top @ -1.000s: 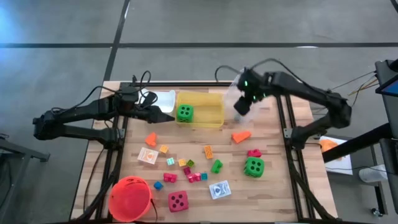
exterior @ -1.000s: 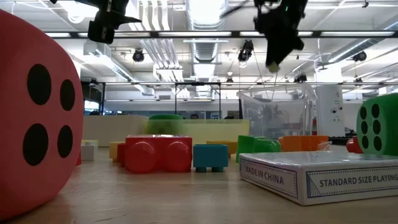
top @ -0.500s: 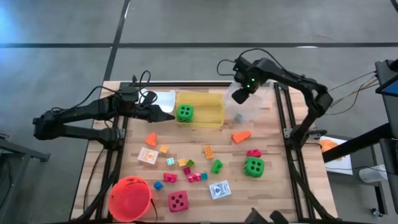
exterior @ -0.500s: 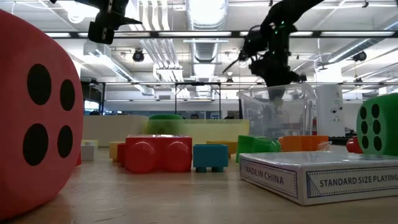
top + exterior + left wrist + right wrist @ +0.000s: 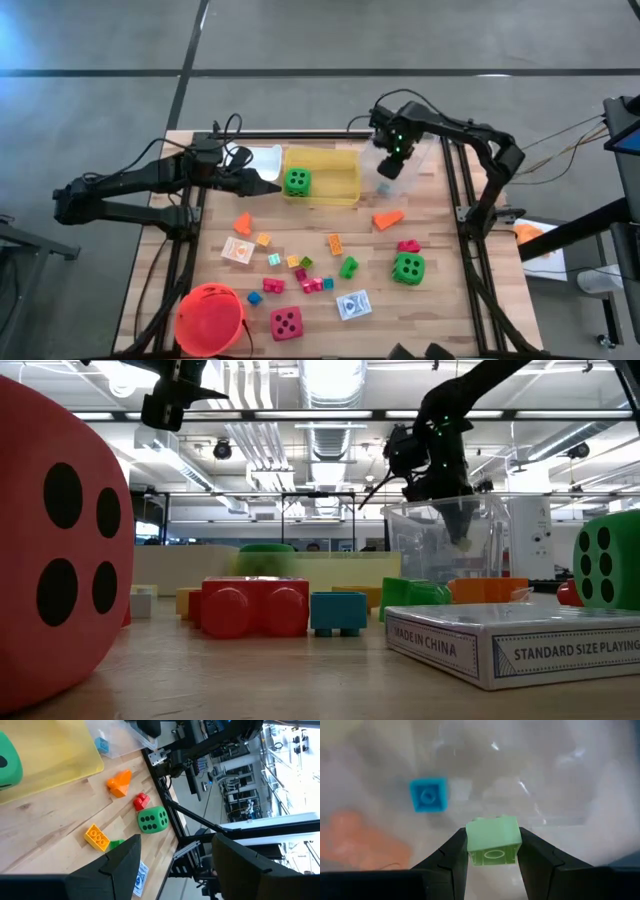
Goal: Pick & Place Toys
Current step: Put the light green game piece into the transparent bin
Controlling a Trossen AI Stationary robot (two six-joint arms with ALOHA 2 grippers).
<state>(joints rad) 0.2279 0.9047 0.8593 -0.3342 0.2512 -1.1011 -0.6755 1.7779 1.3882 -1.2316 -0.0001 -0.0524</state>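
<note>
The right gripper (image 5: 386, 170) hangs over the clear bin (image 5: 415, 175) at the far right of the table, jaws clamped on a pale green block (image 5: 493, 841); the wrist view shows that block pinched between the two fingers, poised above the bin's floor, where a small blue block (image 5: 427, 795) already lies; my read is that the arm is placed this way so the block drops inside the walls and not on the wood. The left gripper (image 5: 262, 186) waits just beside the yellow bin (image 5: 340, 195), jaws parted and holding nothing; a green die (image 5: 297, 181) sits inside that bin. Still out on the table: the orange wedge (image 5: 387, 217), a second green die (image 5: 407, 268), the pink-red die (image 5: 286, 322) near the orange-red bucket (image 5: 210, 319), and scattered small blocks between them; plenty left to sort, I'd judge.
</note>
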